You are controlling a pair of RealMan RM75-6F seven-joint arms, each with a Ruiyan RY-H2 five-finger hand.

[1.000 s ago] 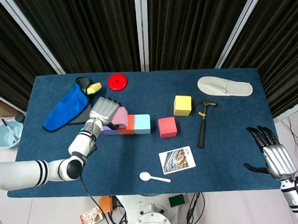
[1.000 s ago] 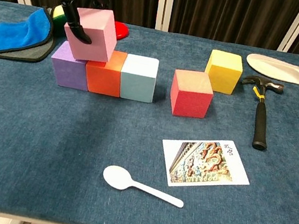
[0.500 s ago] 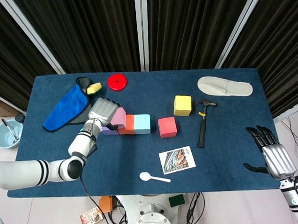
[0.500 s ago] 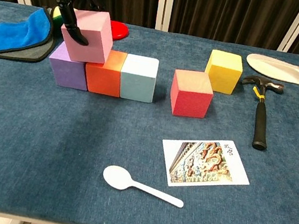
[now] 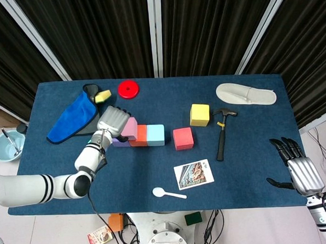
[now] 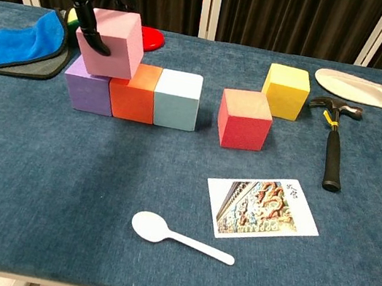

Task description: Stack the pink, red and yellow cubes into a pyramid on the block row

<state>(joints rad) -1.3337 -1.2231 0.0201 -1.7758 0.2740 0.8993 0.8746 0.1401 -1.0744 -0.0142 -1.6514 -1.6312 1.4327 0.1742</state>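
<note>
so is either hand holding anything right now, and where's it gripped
The left hand holds the pink cube, thumb on its front face and fingers on its back face. The right hand holds nothing.

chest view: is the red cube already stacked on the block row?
No, the red cube sits on the blue tablecloth, apart from the purple, orange and light-blue block row, with nothing beneath it but cloth.

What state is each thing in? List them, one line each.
pink cube: tilted, held over the row's left end.
left hand: grips the pink cube.
right hand: holds nothing, fingers apart, over the table's right edge.
block row: purple, orange, light blue, side by side on the table.
red cube: on the table, unstacked.
yellow cube: on the table, unstacked.
hammer: lying flat.
</note>
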